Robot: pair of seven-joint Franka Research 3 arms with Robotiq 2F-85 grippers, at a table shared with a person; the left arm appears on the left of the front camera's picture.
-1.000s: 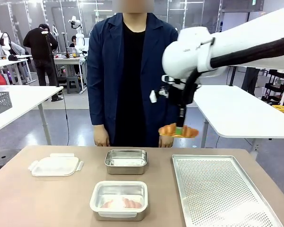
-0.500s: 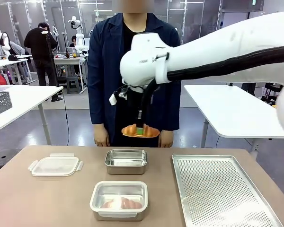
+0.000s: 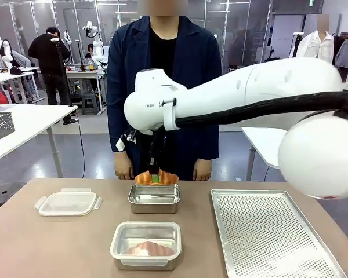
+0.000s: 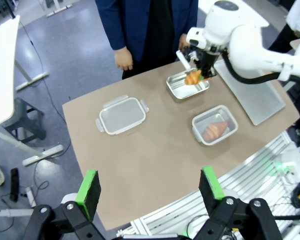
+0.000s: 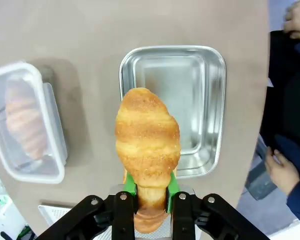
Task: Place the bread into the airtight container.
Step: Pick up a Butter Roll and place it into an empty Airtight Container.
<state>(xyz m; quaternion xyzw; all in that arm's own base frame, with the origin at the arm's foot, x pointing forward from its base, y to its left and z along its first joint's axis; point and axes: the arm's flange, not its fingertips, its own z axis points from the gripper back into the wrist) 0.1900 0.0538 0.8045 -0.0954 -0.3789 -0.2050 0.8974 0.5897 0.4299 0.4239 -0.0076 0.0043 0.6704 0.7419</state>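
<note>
The right arm (image 3: 238, 98) has swung further toward the table's left since half a second ago and dropped. The croissant (image 5: 147, 135) now sits at rim level of the empty steel container (image 3: 154, 202) rather than hanging well above it. Contact with the container cannot be determined.

The right gripper (image 3: 155, 175) pinches the middle of the croissant between its green pads. The croissant is golden-brown, ridged and intact.

- Table (image 3: 46, 243): brown.
- Person (image 3: 162, 87): stands at the far edge, directly behind the empty container.
- Perforated tray (image 3: 267, 231): along the right edge.
- Second container (image 3: 145, 258): white-rimmed, mid near edge, containing another croissant.
- Lid (image 3: 68, 203): toward the left edge.
- Left gripper (image 4: 149, 187): pads spread wide, empty, high above the table.
</note>
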